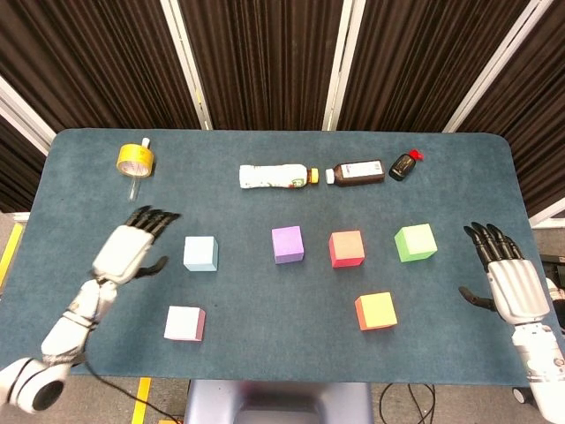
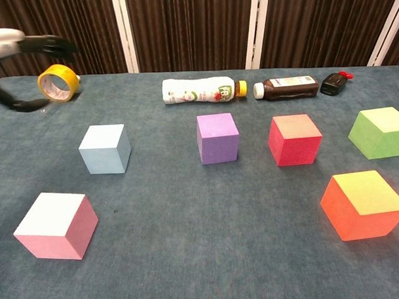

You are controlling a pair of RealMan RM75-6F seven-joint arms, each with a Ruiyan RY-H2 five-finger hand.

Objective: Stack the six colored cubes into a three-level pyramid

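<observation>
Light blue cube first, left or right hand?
Left. The left hand hovers open just beside the light blue cube, over the table. The right hand sits near the right edge, to the right of the green cube.

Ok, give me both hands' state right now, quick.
Left hand: open, fingers spread above the table beside the light blue cube, holding nothing.
Right hand: open, fingers apart, holding nothing.

A yellow tape roll is seen at the far left of the blue tabletop. Along the far edge a white bottle, a brown bottle and a small black bottle are laid in a row.
</observation>
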